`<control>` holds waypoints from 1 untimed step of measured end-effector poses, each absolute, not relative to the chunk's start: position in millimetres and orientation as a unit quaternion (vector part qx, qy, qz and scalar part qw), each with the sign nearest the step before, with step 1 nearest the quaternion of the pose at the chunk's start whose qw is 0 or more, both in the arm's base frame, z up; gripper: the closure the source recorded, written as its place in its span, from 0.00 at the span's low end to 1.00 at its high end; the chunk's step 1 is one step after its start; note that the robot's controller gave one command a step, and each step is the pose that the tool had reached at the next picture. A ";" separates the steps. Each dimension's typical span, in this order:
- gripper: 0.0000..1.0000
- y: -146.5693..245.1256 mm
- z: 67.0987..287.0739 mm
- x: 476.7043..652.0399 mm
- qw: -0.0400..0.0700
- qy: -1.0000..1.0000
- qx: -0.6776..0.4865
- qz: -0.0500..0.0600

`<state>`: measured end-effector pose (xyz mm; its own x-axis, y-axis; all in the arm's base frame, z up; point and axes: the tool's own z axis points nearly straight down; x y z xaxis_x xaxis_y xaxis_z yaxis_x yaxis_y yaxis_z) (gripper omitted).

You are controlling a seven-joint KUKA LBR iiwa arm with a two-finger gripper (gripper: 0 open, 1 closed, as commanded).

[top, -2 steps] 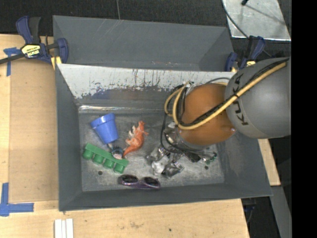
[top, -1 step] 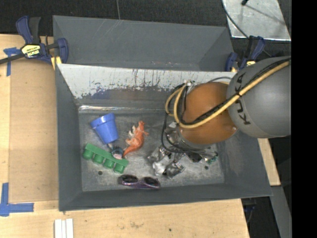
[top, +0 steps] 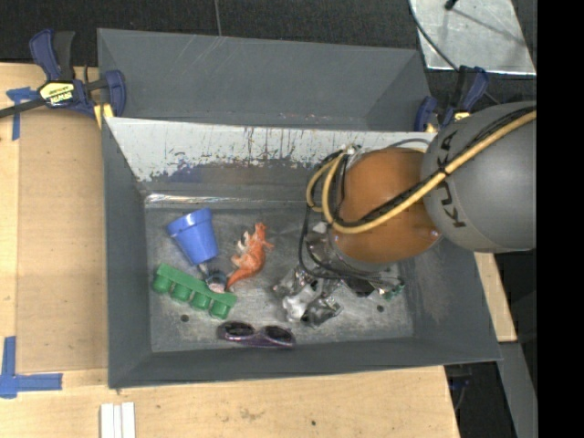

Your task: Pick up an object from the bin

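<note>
Nearest us, the purple sunglasses lie along the front wall of the bin, just beside the pincer, which sits low at the floor. We cannot tell whether it is parted or closed. We judge this the descent-to-grasp step; next it needs a firm closing, then a lift. Farther back and to the left lie the orange dinosaur and the blue cup.

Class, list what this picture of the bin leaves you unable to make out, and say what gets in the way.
1. Camera view: bin floor under the orange wrist cover, hidden by the cover and its cables.
2. Camera view: whether anything lies under the gripper; its metal parts blur together.
3. Camera view: the small thing below the blue cup, too small to identify.
</note>
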<state>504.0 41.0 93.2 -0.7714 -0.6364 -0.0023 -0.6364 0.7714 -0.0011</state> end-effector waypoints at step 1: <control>1.00 41.1 104.1 503.2 -0.001 0.941 -0.338 0.000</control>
<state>503.2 41.1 104.1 -0.7715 -0.6362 0.0007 -0.6362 0.7715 0.0013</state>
